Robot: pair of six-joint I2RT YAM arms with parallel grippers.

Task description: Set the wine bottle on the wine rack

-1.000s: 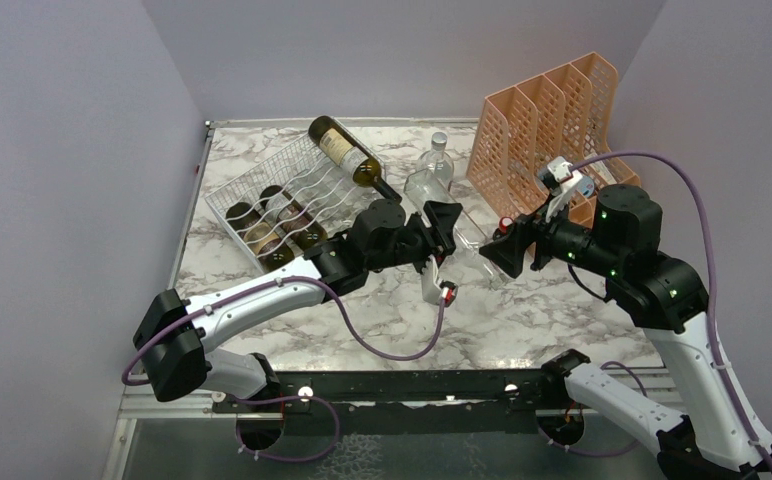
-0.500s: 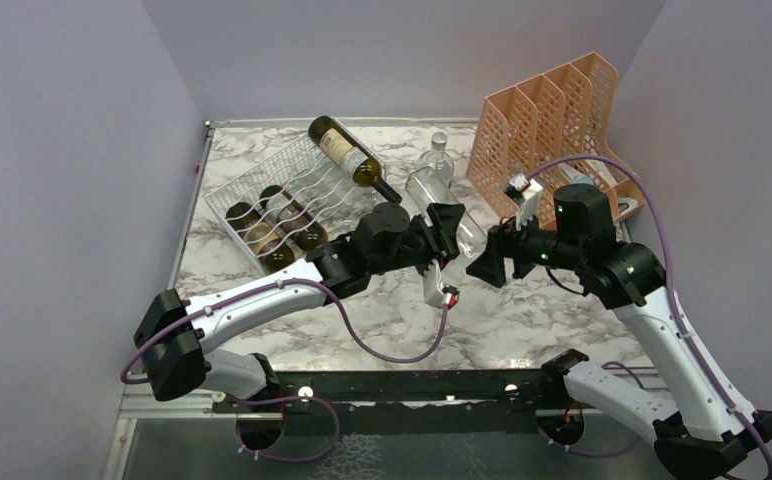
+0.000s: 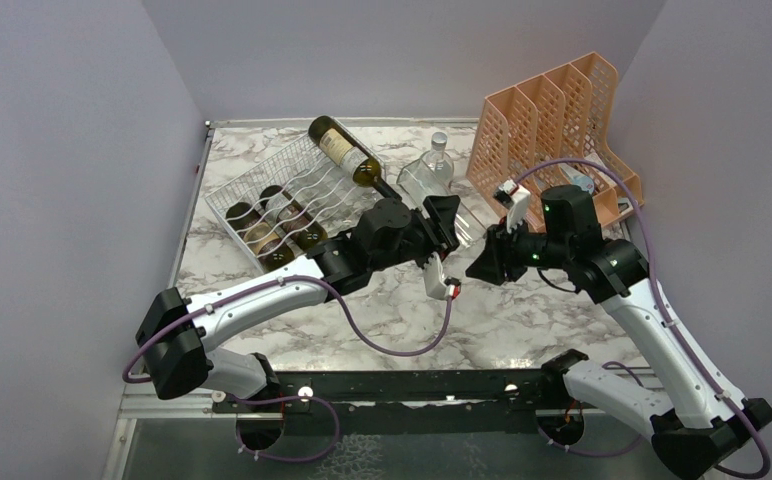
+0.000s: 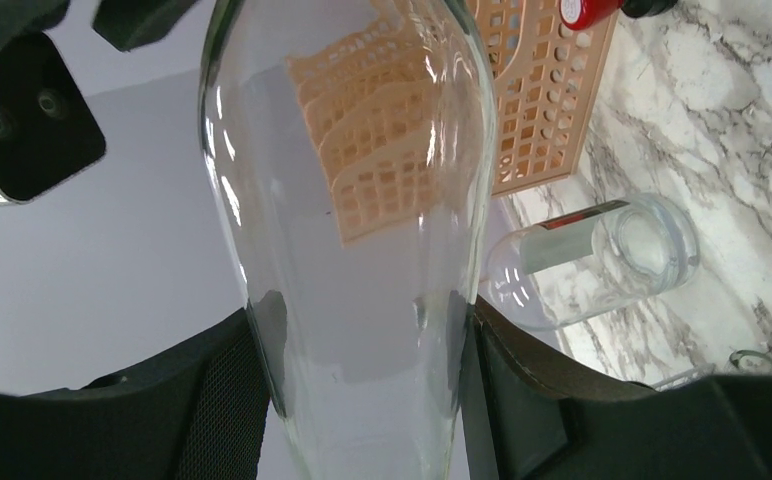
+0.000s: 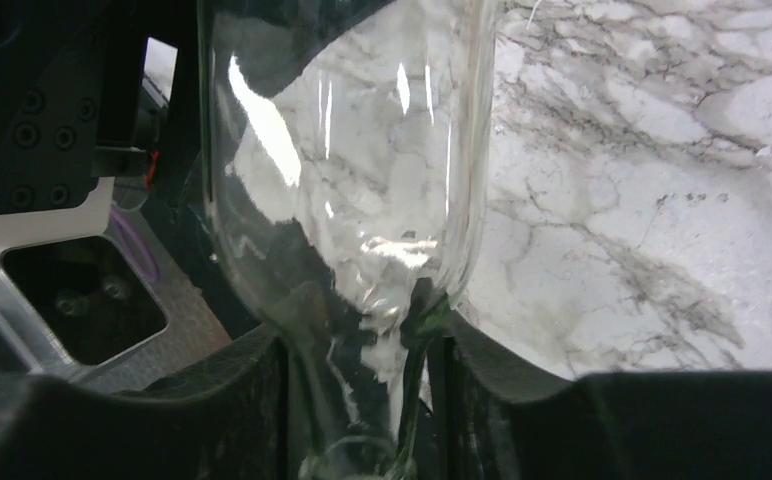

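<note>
The clear glass bottle [image 4: 352,200] hangs just right of the rack [image 3: 282,188], probably light but slippery and breakable, left gripper [image 4: 362,380] pinching its body, right gripper [image 5: 357,390] pinching its narrow neck, likely the surer hold.

The wine rack [image 3: 282,195] sits at the table's [image 3: 522,320] far left corner. Stored bottles [image 3: 262,235] lie in its near cradles and 1 leaning bottle [image 3: 347,152] rests on its far right rim. The file holder [image 3: 547,120] stands at the far right corner, with a small bottle [image 3: 430,165] between them. The wine bottle [image 4: 362,200] is above the table's middle.
</note>
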